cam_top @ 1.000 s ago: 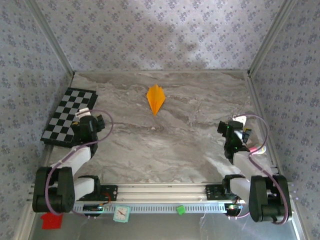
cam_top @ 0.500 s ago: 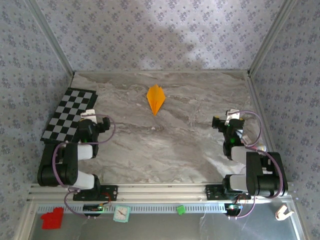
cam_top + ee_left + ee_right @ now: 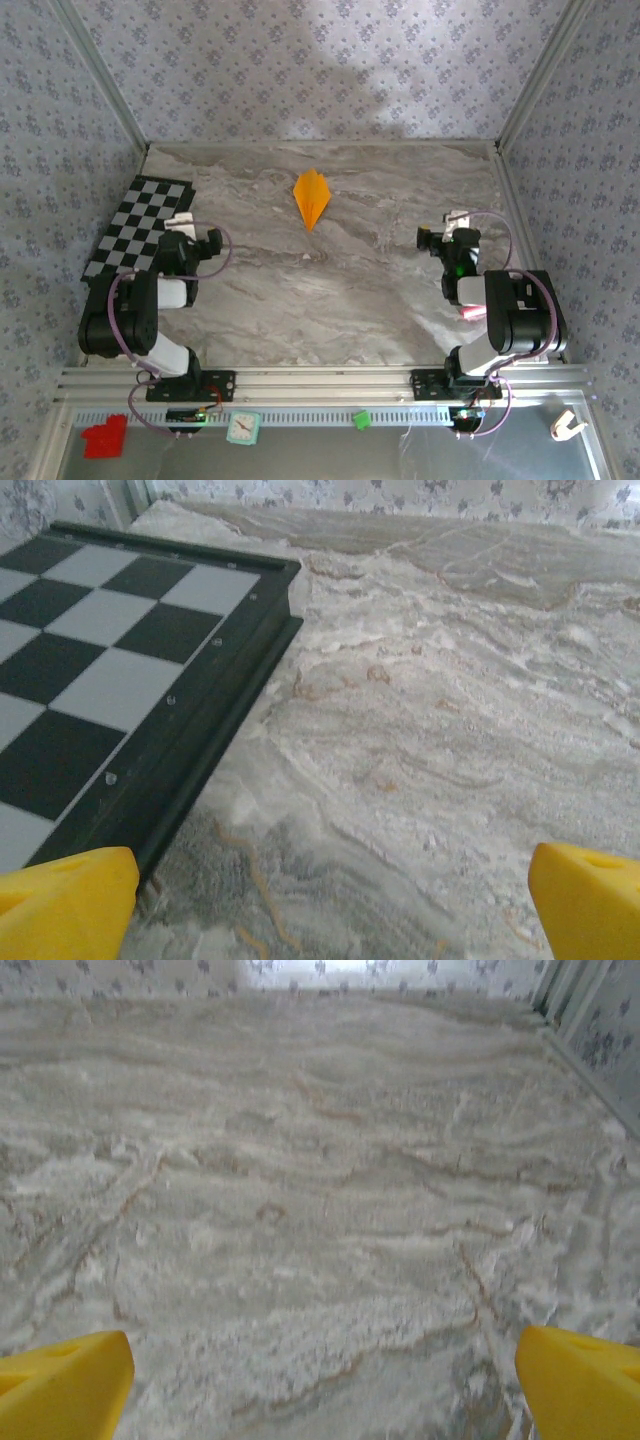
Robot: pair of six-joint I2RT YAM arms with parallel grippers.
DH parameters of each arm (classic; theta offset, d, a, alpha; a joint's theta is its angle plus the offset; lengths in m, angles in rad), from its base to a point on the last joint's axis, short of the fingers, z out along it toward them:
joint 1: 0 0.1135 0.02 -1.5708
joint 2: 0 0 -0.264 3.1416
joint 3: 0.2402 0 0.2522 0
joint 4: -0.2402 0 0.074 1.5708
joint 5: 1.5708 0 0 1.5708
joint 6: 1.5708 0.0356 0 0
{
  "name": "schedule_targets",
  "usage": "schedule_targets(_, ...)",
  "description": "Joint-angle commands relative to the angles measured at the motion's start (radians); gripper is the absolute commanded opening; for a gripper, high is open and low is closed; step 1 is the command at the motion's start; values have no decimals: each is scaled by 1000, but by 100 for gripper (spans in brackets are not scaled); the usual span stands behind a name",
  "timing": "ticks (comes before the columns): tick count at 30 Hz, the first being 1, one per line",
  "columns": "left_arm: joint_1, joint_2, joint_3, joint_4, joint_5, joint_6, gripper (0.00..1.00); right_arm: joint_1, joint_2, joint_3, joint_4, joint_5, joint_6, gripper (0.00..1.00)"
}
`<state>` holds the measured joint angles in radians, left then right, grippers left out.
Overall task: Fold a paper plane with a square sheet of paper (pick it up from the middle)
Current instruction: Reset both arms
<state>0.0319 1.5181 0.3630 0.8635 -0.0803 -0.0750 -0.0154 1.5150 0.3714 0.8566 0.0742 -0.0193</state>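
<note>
**Overhead and wrist views: table with two folded arms.**

(a) Walls [image 3: 300, 70] with a small repeated flower pattern enclose the work area on three sides.

(b) The table [image 3: 340, 300] has a grey marbled top. A metal rail [image 3: 320, 385] runs along its near edge.

(c) The left arm [image 3: 130, 320] and the right arm [image 3: 515, 320] are folded back close to their bases, one at each end of the rail.

(d) A black-and-white checkered mat [image 3: 135, 225] lies at the far left of the table. In the left wrist view its dark raised frame [image 3: 215, 715] runs diagonally down to the left finger.

(e) The paper plane [image 3: 312, 198] is an orange pointed dart lying flat on the far middle of the table. Its tip points toward the near edge. It lies well apart from both grippers and farther from the rail than either. Nothing touches it.

(f) The left gripper [image 3: 195, 238] sits low, just beside the near right part of the mat. Its yellow fingertips [image 3: 65, 900] stand at the two bottom corners of the wrist view, spread wide, with bare table between them.

(g) The right gripper [image 3: 445, 235] sits low near the right side of the table. Its yellow fingertips [image 3: 60, 1380] are likewise spread wide over bare marbled surface, holding nothing.

(h) In front of the rail lie a small red block [image 3: 104, 438], a small round dial [image 3: 242, 428], a green block [image 3: 361, 420] and a white piece [image 3: 566, 424].
</note>
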Motion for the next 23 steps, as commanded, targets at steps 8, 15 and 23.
schedule_targets(8,-29,14,40,-35,-67,25,100,-8,10,18,-37,7,-2,100)
schedule_targets(15,-29,14,44,-41,-68,26,100,-7,10,19,-37,7,-2,100)
schedule_targets(23,-27,17,53,-55,-29,35,100,-7,11,17,-37,7,-1,100)
